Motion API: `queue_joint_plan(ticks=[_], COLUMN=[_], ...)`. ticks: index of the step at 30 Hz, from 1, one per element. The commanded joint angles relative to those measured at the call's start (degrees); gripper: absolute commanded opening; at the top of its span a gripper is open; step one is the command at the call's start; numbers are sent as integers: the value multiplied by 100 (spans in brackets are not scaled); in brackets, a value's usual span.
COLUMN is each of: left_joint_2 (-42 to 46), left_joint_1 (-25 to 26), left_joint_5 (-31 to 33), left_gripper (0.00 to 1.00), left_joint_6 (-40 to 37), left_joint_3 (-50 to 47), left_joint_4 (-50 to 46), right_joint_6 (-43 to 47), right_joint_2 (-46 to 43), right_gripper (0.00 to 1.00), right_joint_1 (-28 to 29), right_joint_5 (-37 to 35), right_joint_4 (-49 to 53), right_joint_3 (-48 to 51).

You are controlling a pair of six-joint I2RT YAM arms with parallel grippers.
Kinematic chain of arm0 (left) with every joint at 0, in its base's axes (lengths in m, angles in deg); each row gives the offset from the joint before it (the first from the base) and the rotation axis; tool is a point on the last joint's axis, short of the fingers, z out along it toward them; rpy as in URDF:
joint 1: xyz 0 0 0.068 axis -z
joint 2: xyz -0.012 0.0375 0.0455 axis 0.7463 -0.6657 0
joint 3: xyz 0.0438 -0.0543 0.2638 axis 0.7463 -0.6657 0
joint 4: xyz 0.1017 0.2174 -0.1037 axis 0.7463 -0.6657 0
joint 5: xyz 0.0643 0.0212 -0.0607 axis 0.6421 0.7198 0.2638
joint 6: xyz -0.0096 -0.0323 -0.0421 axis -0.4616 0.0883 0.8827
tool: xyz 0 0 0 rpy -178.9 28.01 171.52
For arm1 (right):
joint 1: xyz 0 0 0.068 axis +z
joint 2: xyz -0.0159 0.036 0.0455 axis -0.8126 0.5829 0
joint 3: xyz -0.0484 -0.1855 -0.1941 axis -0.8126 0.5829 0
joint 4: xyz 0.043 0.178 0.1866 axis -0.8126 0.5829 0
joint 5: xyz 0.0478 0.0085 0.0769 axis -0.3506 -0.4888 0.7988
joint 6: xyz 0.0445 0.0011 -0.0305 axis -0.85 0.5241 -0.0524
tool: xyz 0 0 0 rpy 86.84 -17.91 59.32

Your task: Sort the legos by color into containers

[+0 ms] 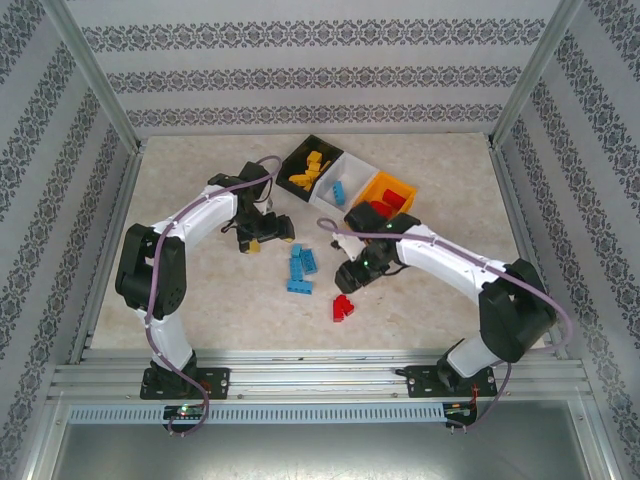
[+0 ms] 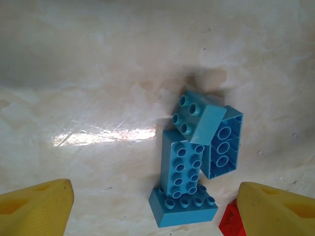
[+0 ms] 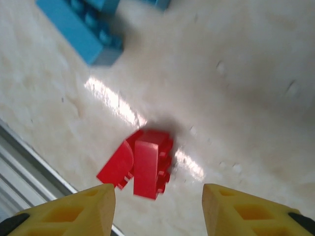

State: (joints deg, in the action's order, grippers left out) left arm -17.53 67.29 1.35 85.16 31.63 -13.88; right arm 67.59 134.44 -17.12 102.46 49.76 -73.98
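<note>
Well, the left gripper (image 1: 262, 238) hangs spread wide and empty, with blue legos (image 2: 189, 167) just ahead between its fingers (a loose pile). The right gripper (image 1: 352, 277), parted too, holds nothing; red legos (image 3: 140, 162) lie just ahead of it, the containers (image 1: 356, 172) behind it.

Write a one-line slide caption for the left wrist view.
Left gripper, open, poised over clustered blue legos on the marbled table, a red lego beside them.
</note>
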Motion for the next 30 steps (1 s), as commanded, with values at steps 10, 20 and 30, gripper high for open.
queue_joint_plan(ticks=[10, 20, 30], left_joint_2=[554, 672, 592], left_joint_1=[-16, -22, -22], left_joint_5=[46, 130, 88], left_gripper=[87, 87, 87], left_joint_6=[40, -141, -113], left_joint_3=[-386, -268, -242], left_joint_4=[4, -152, -106], right_joint_6=[-430, -724, -772], right_joint_2=[247, 733, 552], right_gripper=[49, 44, 22], right_joint_1=[579, 622, 562], right_joint_5=[-274, -1064, -1267], right_joint_4=[-439, -454, -570], right_joint_3=[630, 561, 554])
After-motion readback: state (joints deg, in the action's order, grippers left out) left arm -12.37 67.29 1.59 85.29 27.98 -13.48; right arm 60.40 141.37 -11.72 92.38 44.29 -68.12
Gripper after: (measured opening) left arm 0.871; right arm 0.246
